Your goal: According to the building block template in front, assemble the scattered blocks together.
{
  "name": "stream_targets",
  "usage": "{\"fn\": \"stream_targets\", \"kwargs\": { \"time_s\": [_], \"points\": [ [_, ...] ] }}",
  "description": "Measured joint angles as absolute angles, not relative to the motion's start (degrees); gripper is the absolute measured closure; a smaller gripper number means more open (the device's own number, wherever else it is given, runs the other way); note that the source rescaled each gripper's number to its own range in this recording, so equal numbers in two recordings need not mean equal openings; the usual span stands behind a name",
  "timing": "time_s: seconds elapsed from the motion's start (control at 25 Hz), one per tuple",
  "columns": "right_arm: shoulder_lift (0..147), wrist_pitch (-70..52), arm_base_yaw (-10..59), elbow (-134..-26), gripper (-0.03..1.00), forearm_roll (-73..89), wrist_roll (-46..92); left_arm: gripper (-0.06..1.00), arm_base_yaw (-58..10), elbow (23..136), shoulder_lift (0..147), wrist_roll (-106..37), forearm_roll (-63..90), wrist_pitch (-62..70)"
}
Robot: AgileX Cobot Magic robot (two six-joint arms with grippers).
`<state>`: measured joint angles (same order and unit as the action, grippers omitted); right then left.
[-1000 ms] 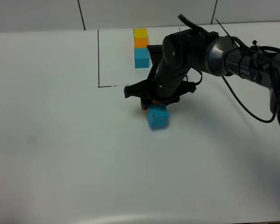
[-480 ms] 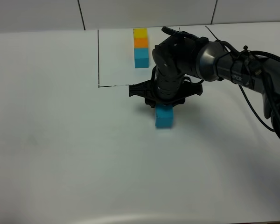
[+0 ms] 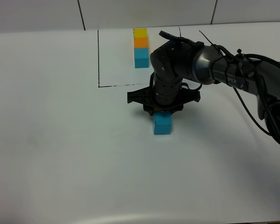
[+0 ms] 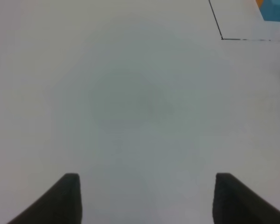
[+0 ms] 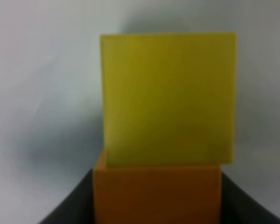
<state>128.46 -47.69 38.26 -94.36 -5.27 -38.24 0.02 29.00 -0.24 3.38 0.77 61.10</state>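
The building block template (image 3: 141,47), a yellow-orange-blue row, lies at the back inside a thin black outline (image 3: 98,60); its blue end (image 4: 274,10) shows in the left wrist view. My right gripper (image 3: 161,110) points down just behind the loose blue block (image 3: 162,123). In the right wrist view the orange block (image 5: 156,196) fills the gap between the dark fingers (image 5: 72,205), and the right gripper (image 5: 156,212) is shut on it. The yellow block (image 5: 168,98) touches its far side. My left gripper (image 4: 144,200) is open over bare table.
The white table (image 3: 60,154) stretches to the left and front of the blocks. The right arm and its cables (image 3: 242,79) reach in from the right. A tiled wall (image 3: 130,11) runs along the back.
The right wrist has turned over the blocks. The blue block has swung to the right and now lies square to the table, straight in front of the gripper.
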Motion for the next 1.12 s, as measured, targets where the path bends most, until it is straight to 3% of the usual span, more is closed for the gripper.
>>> {"fn": "stream_targets", "kwargs": {
  "time_s": [0.6, 0.68, 0.88, 1.0, 1.12],
  "points": [
    [128.5, -47.6, 39.7, -94.4, 0.93, -5.0, -31.9, 0.59, 0.0, 29.0, -0.2, 3.4, 0.8, 61.1],
    [128.5, -47.6, 39.7, -94.4, 0.79, -5.0, -32.0, 0.59, 0.0, 29.0, -0.2, 3.4, 0.8, 61.1],
    [128.5, -47.6, 39.7, -94.4, 0.13, -5.0, -32.0, 0.59, 0.0, 29.0, -0.2, 3.4, 0.8, 61.1],
    [128.2, -47.7, 39.6, -94.4, -0.01, -5.0, -31.8, 0.59, 0.0, 29.0, -0.2, 3.4, 0.8, 61.1],
    [126.6, -47.8, 38.7, -94.4, -0.03, -4.8, -30.8, 0.59, 0.0, 29.0, -0.2, 3.4, 0.8, 61.1]
  ]
}}
